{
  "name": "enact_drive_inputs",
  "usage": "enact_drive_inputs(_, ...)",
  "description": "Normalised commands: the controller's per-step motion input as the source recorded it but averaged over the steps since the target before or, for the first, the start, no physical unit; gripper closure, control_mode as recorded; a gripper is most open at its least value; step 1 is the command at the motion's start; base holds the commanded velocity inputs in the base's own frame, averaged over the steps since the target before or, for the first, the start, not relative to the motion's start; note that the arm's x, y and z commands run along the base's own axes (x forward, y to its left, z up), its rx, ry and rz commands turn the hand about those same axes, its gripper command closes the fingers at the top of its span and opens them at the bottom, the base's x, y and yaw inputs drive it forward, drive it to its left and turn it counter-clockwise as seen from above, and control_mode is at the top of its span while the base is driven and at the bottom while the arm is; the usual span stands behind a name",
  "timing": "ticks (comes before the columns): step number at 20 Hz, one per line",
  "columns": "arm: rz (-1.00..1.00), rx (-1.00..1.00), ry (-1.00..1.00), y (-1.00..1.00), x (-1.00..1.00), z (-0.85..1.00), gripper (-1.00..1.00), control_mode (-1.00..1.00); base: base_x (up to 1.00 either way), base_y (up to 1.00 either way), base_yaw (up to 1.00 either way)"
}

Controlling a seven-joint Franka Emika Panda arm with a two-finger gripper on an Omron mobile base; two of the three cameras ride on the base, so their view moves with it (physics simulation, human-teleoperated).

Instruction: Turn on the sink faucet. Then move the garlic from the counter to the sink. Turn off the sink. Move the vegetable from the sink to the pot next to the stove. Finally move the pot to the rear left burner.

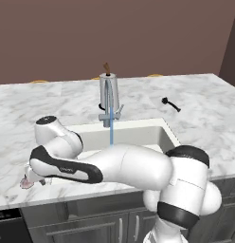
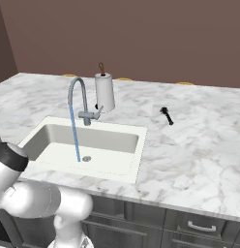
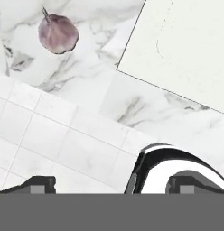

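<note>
Faucet (image 2: pixel 79 99) is running, blue stream falling into the sink (image 2: pixel 114 140) near the drain. My jaws (image 3: pixel 109 185) are wide apart, nothing between them, low off the table's (image 1: pixel 195 118) front left edge. Garlic (image 3: pixel 58 34) sits on the marble table left of the sink, well apart from my fingertips (image 3: pixel 39 184), untouched. Paper towel roll (image 2: pixel 104 92) stands behind the faucet; small black object (image 2: pixel 166 115) lies on the table to its right.

paper towel roll (image 2: pixel 104 91), black sprayer (image 2: pixel 166 115)
</note>
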Motion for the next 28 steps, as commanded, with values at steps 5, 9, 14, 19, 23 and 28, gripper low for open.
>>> enact_drive_inputs(5, 0.14, -0.03, 0.0, 0.83, 0.11, -0.39, -1.0, -1.0, 0.0, 0.0, 0.0)
enact_drive_inputs(9, 0.07, 0.0, -0.01, 0.57, 0.31, -0.21, -1.0, -1.0, 0.0, 0.0, 0.0)
enact_drive_inputs(14, 0.01, 0.0, -0.09, 0.26, 0.41, -0.09, -1.0, -1.0, 0.0, 0.0, 0.0)
enact_drive_inputs(19, 0.0, -0.02, -0.05, 0.2, 0.28, -0.21, -1.0, -1.0, 0.0, 0.0, 0.0)
enact_drive_inputs(23, 0.04, -0.01, 0.0, 0.17, 0.11, -0.65, -1.0, -1.0, 0.0, 0.0, 0.0)
enact_drive_inputs(28, 0.06, 0.0, -0.01, -0.01, 0.22, -0.44, -1.0, -1.0, 0.0, 0.0, 0.0)
